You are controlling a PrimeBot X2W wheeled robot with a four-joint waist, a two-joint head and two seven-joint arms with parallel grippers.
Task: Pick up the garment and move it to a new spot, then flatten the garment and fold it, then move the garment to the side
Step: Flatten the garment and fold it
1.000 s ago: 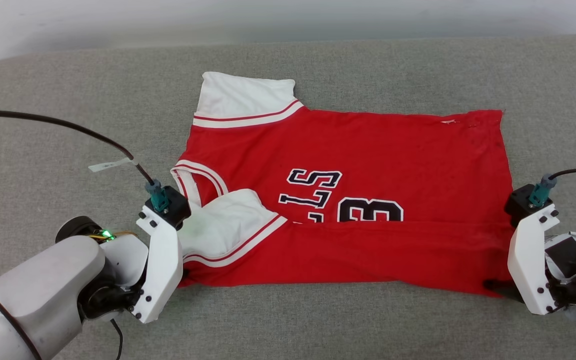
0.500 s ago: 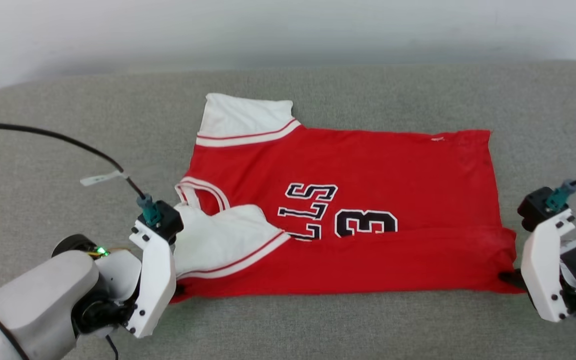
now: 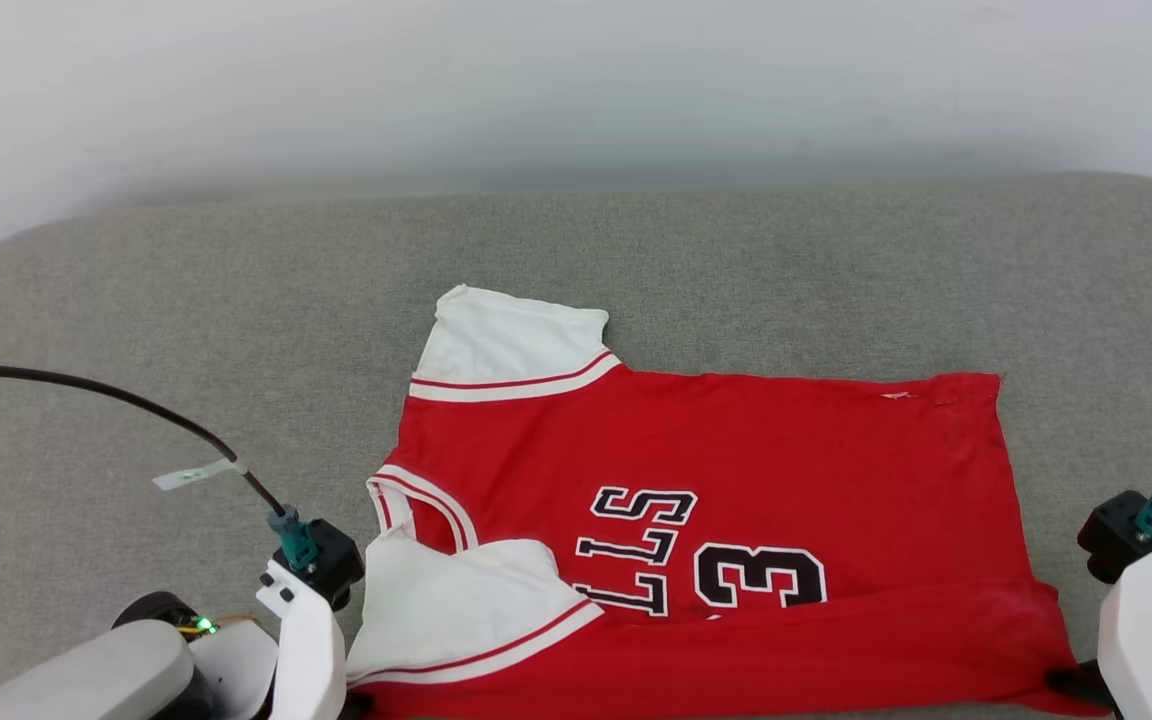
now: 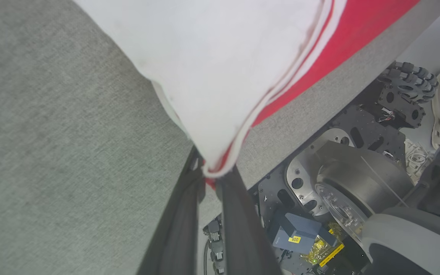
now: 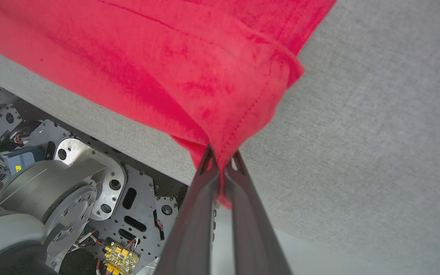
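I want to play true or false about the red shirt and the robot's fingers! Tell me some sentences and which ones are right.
1. The left fingers pinch a white sleeve of the shirt. True.
2. The right fingers are open and hold nothing. False: they are shut on a red corner of the shirt.
3. The shirt is blue. False: it is red with white sleeves.
4. The shirt lies on a grey cushion. True.
5. A black 3 shows on the shirt. True.
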